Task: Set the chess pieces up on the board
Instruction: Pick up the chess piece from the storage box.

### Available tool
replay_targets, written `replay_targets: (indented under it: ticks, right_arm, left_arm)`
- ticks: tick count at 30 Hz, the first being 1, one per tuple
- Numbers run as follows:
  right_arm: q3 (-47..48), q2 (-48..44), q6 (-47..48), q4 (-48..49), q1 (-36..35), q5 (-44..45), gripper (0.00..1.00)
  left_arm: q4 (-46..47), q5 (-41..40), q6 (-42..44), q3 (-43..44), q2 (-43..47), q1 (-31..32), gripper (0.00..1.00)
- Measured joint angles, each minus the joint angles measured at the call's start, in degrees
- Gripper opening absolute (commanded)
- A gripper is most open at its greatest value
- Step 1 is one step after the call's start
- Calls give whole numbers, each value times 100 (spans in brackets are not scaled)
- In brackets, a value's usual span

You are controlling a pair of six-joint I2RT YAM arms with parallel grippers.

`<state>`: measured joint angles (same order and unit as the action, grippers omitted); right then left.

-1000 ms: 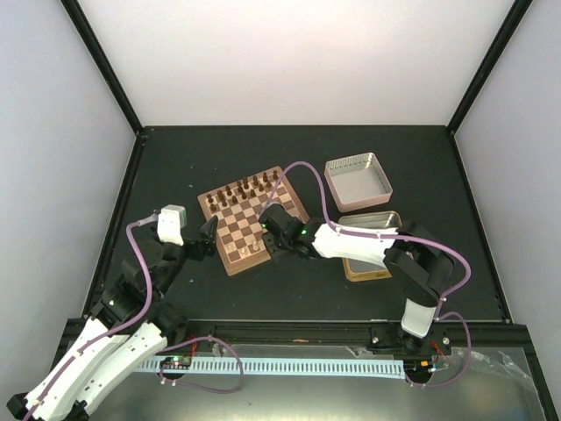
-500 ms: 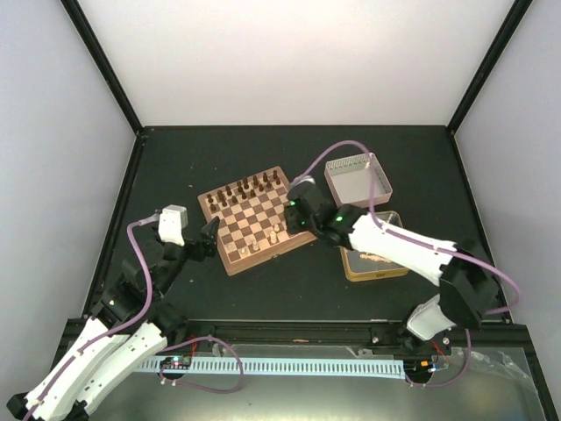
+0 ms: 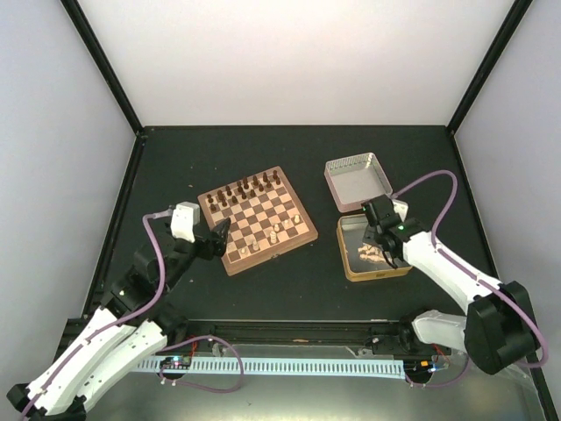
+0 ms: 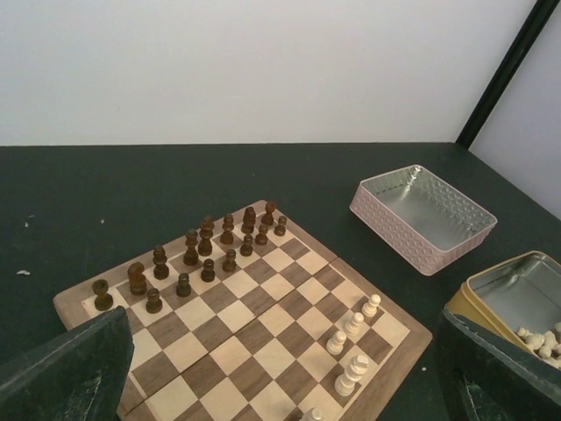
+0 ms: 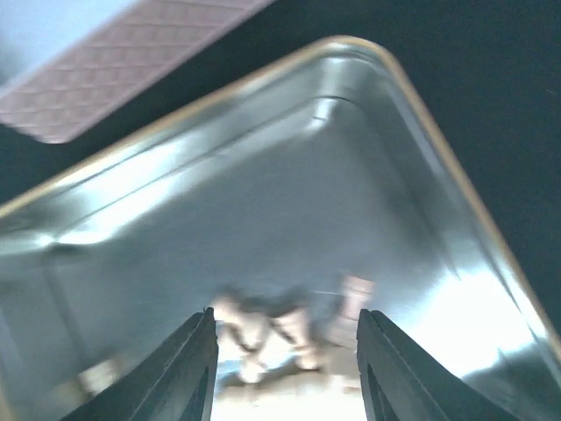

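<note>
Pale cream chess pieces (image 3: 273,234) (image 4: 355,338): a handful stand upright on the square wooden checkered board (image 3: 267,210) (image 4: 254,351), clustered on the side nearest the arms. In the left wrist view they sit toward the board's right corner. More of them lie in a loose heap inside the gold rectangular tin (image 3: 375,275) (image 4: 465,303) (image 5: 421,96), right of the board and apart from it. The heap is blurred in the right wrist view, so no count.

Dark brown chess pieces (image 3: 245,190) (image 4: 206,254) stand upright in two rows on the board's far side.

Board sits skewed on the black tabletop (image 3: 263,149), not square to its edges. Pinkish-silver square tin lid (image 3: 358,180) (image 4: 421,206) lies open side up just behind the gold tin.

Right gripper (image 3: 383,252) (image 5: 285,351): over the gold tin, pointing down into it. Jaws are partly apart with nothing between them, and the heap is just below the tips. Can't tell whether the tips touch any piece.

Left gripper (image 3: 219,235) (image 4: 285,351): just off the board's left edge, aimed across the board. Jaws are spread wide, holding nothing.
</note>
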<state>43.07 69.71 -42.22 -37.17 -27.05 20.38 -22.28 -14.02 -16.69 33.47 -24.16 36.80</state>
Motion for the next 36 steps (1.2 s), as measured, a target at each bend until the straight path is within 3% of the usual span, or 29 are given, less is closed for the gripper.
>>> replay_targets:
  ticks: [3, 9, 19, 29, 36]
  right_arm:
    - [-258, -136, -125, -146, 273, 118, 52]
    - [-522, -122, -181, -179, 621, 0, 51]
    - [-699, 83, -168, 44, 708, -435, 37]
    - [-785, 227, -162, 229, 721, -614, 13]
    - [-750, 173, -15, 212, 721, -645, 11]
  left_arm:
    - [66, 83, -20, 0, -136, 0, 95]
    - [149, 184, -50, 0, -275, 0, 95]
    - [205, 216, -57, 0, -293, 0, 95]
    - [225, 216, -98, 0, -295, 0, 95]
    - [225, 216, -105, 0, -293, 0, 95]
